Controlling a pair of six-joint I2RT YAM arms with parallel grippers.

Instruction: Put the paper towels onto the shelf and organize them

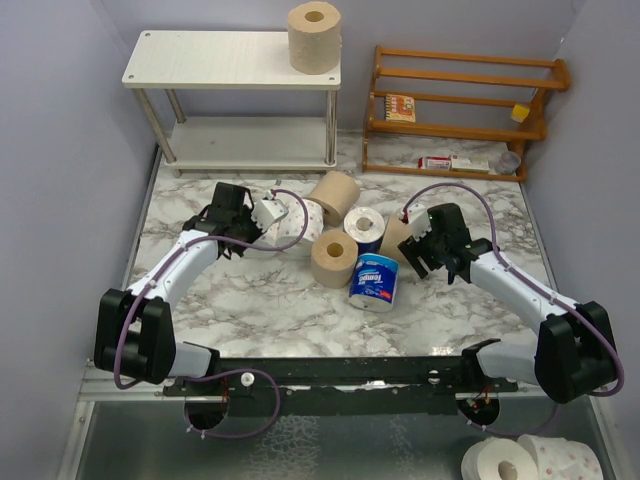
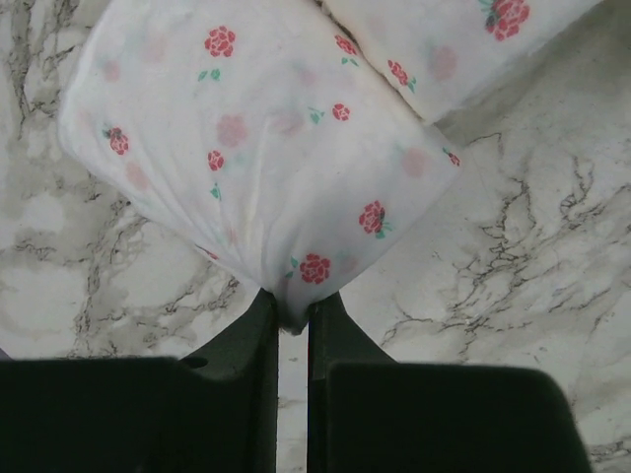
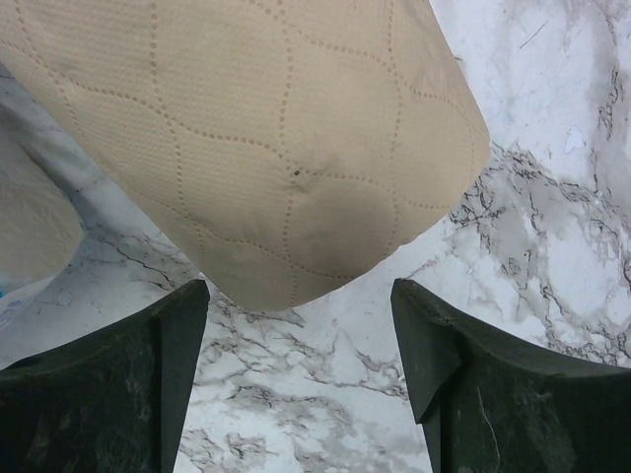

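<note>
Pinching a fold at the edge of a flowered roll [image 2: 256, 148], the left claw [image 2: 288, 307] has its jaws drawn almost together on the soft paper. We take this for a grip chosen because the roll, lying as it does, looks too broad to span. A second flowered roll [image 2: 463, 34] lies against it. From above, the left arm [image 1: 185, 262] reaches forward and inward, low over the marble table [image 1: 250, 300], with its wrist turned toward the heap of rolls [image 1: 350, 240] at the centre. The right claw [image 3: 299, 296] stands with its jaws wide apart. A tan roll [image 3: 266, 138] sits just ahead of the tips and not yet between them, which we judge to be a line-up for a grasp across its width. The right arm [image 1: 505, 280] bends inward in mirror fashion. A lone roll [image 1: 314, 38] stands upright at the right end of the top board of the white shelf [image 1: 200, 60]. The others lie on the table, so most of the task is not yet done.
</note>
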